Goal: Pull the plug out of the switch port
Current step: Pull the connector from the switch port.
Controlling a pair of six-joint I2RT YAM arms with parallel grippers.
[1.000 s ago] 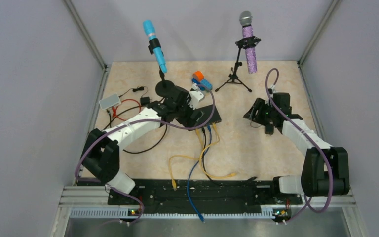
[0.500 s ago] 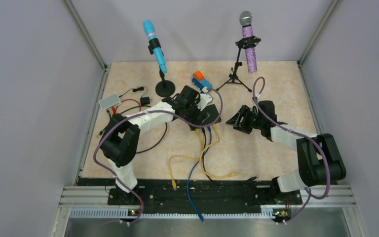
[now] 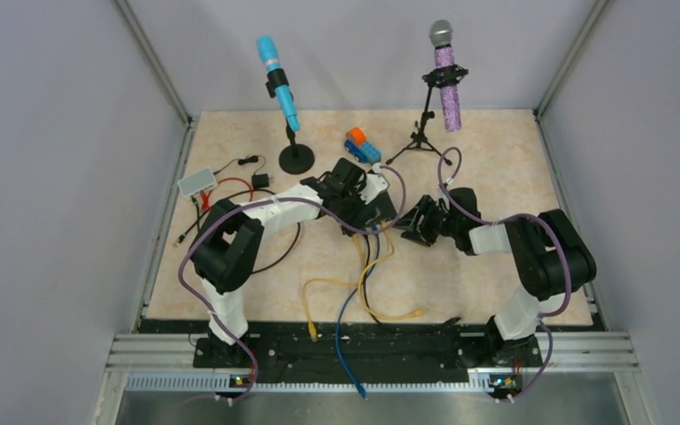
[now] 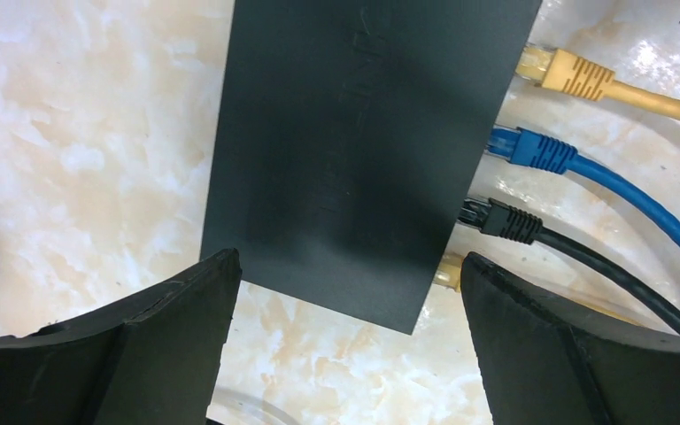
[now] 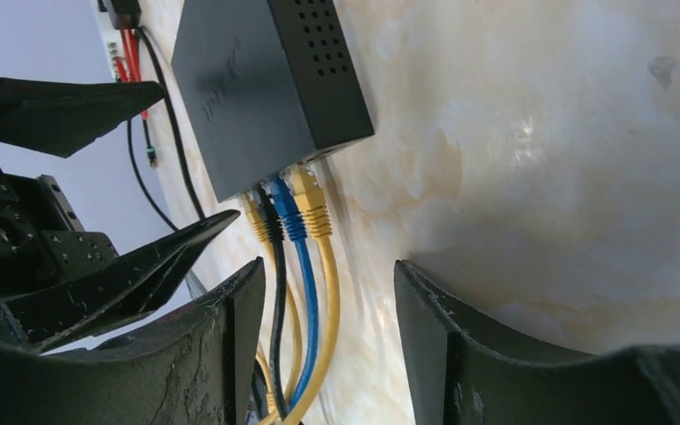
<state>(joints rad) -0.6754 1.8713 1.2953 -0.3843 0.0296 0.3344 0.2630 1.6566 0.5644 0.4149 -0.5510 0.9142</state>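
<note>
Your left gripper [image 4: 345, 266] has its fingers wide apart and empty, one on either side of the black switch [image 4: 354, 133] at its end. Your right gripper [image 5: 328, 270] is partly spread and holds nothing, with cables [image 5: 305, 292] showing between its fingers. At the switch port edge, a yellow plug [image 4: 567, 75], a blue plug [image 4: 536, 149] and a black plug [image 4: 506, 221] sit seated side by side. The switch lies mid-table [image 3: 496, 142] between both arms.

- The left arm [image 3: 270, 211] has white link shells between bulky black joint housings.
- The right arm [image 3: 489, 237] has the same white-and-black build.
- A purple cable [image 3: 181, 270] loops loosely along each arm.
- The left pincer [image 4: 345, 266] and right pincer [image 5: 329, 270] have matte black, wedge-shaped fingers [image 4: 168, 354] with a rough grain.
</note>
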